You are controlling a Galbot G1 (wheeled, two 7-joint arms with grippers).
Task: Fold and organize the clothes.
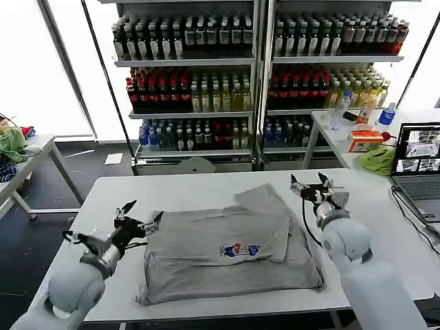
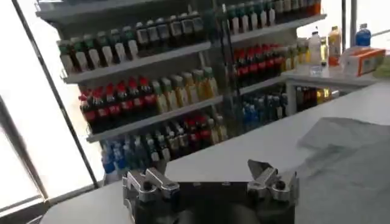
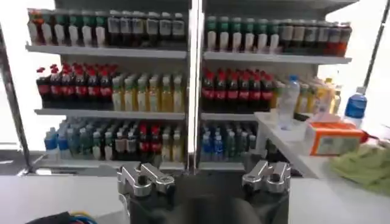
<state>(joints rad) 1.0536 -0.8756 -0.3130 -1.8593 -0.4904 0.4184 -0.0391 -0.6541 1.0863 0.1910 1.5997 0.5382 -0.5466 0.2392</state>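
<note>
- Where the white table (image 1: 206, 189) begins at its near edge, you see the grey shirt (image 1: 227, 258) lying flat across the middle, its small multicoloured chest print (image 1: 240, 249) facing up near the centre.
- Your left gripper (image 1: 139, 214) hovers at the shirt's left edge, fingers spread apart and holding nothing; in the left wrist view the same gripper (image 2: 210, 181) shows both fingertips parted over the table top, with grey cloth (image 2: 347, 152) beyond them.
- One part of the shirt is folded inward: a flap (image 1: 265, 206) lies over the body of the garment, reaching toward the far right.
- Your right gripper (image 1: 308, 184) sits just beyond the shirt's far right corner, fingers open and empty; the right wrist view shows its two fingertips (image 3: 207, 178) apart.
- Right of the table, an open laptop (image 1: 419, 165) rests on a side surface, with a lime-green cloth (image 1: 378, 160) and an orange box (image 1: 364, 140) farther back.
- Farthest off, shelves of bottles (image 1: 254, 75) fill the back wall.
</note>
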